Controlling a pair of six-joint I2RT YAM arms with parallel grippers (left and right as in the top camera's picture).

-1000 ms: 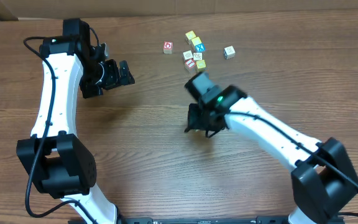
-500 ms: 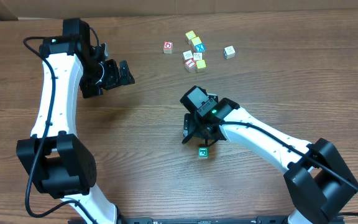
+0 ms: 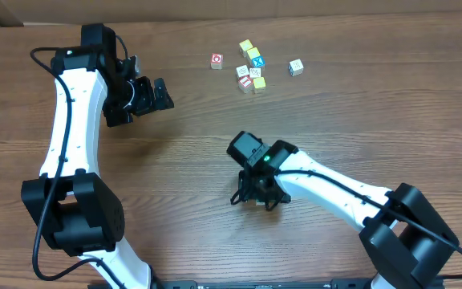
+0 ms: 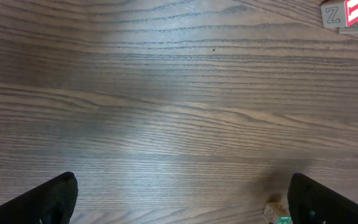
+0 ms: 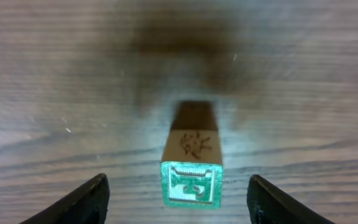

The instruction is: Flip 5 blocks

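Dark wood-grain table (image 3: 359, 120) fills every view, with nothing else on it but the blocks. One block (image 5: 191, 158) lies near the middle of the table, directly beneath the right gripper (image 5: 179, 198). The fingers are parted to either side of it, with bare wood showing in both gaps, so nothing is held. The left gripper (image 4: 188, 200) is spread fully and is empty, hanging over bare table at the far left. The other blocks (image 3: 251, 68) are gathered at the far middle.

For a clean flip, the fingers would best be centred on the block and closed squarely on two opposite side faces, low enough that so small a cube is not squeezed out. It should probably then be raised just clear, turned over and set down flat before release.

As for writing, the green face turned towards the right wrist camera bears a framed figure that cannot be read with certainty, and a side face carries a small brown drawing. In the left wrist view, what look like a grey Z and a red E are seen on one far block. No brand is visible.
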